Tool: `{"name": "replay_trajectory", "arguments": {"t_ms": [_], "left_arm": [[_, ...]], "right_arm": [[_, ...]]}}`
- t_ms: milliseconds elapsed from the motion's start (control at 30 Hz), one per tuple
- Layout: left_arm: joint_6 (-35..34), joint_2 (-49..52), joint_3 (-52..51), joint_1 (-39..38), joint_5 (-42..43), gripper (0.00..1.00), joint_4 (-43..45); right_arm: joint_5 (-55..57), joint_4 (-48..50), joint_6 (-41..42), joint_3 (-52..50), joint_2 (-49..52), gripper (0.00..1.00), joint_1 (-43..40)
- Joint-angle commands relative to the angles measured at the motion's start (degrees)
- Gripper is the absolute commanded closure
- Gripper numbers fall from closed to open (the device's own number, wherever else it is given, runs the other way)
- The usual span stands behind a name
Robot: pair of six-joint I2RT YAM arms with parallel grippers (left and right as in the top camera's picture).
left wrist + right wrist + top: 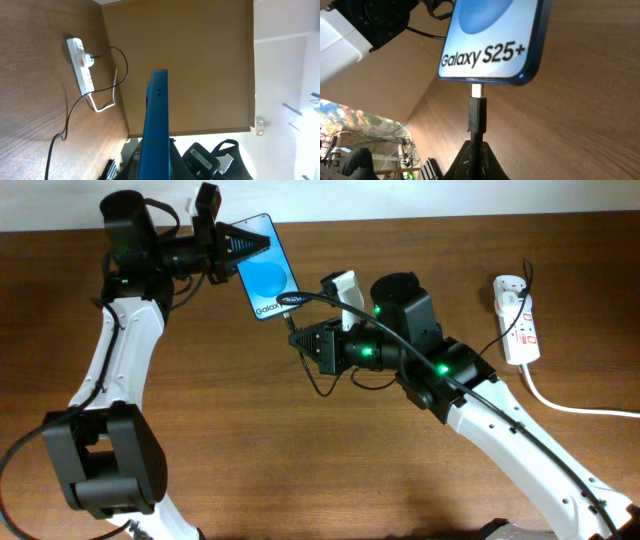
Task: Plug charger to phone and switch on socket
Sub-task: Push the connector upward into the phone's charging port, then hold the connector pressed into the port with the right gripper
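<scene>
My left gripper (pixel 245 245) is shut on the phone (pixel 268 268), a slim blue-screened handset held above the table; it shows edge-on in the left wrist view (pixel 156 125). My right gripper (pixel 303 338) is shut on the charger (pixel 293 323), just below the phone's lower edge. In the right wrist view the charger's connector (pixel 477 112) has its metal tip touching the port at the phone's bottom edge (pixel 490 55), part of the tip still showing. The white socket (pixel 517 318) lies at the far right, with a white plug in it (pixel 86 61). The thin black cable runs from it.
A thick white cord (pixel 570 405) runs from the socket towards the right edge. A loop of the thin black cable (pixel 325 385) lies on the brown table under my right arm. The table's far edge (pixel 420 218) meets a white wall.
</scene>
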Motion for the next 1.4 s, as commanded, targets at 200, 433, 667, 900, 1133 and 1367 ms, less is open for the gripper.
{"name": "replay_trajectory", "arguments": {"t_ms": [200,433,667,900,1133,1367], "left_arm": [[2.3,-1.4,1.0,0.1,0.9,1.0,0.3],[2.3,-1.4,1.0,0.1,0.9,1.0,0.3],[2.3,-1.4,1.0,0.1,1.1,1.0,0.3],[2.3,-1.4,1.0,0.1,1.1,1.0,0.3],[2.3,-1.4,1.0,0.1,1.1,1.0,0.3],[2.3,-1.4,1.0,0.1,2.6,1.0,0.3]], "right_arm": [[-1.5,-0.1,1.7,0.2,0.7,0.96,-0.1],[-0.3,1.1,1.9,0.2,1.6,0.96,2.0],[0.5,3.1,1.9,0.3,1.6,0.96,2.0],[3.6,2.6,1.9,0.3,1.6,0.96,2.0],[4.6,3.1,1.9,0.3,1.5,0.96,2.0],[4.6,3.5,1.7,0.5,1.4,0.96,2.0]]}}
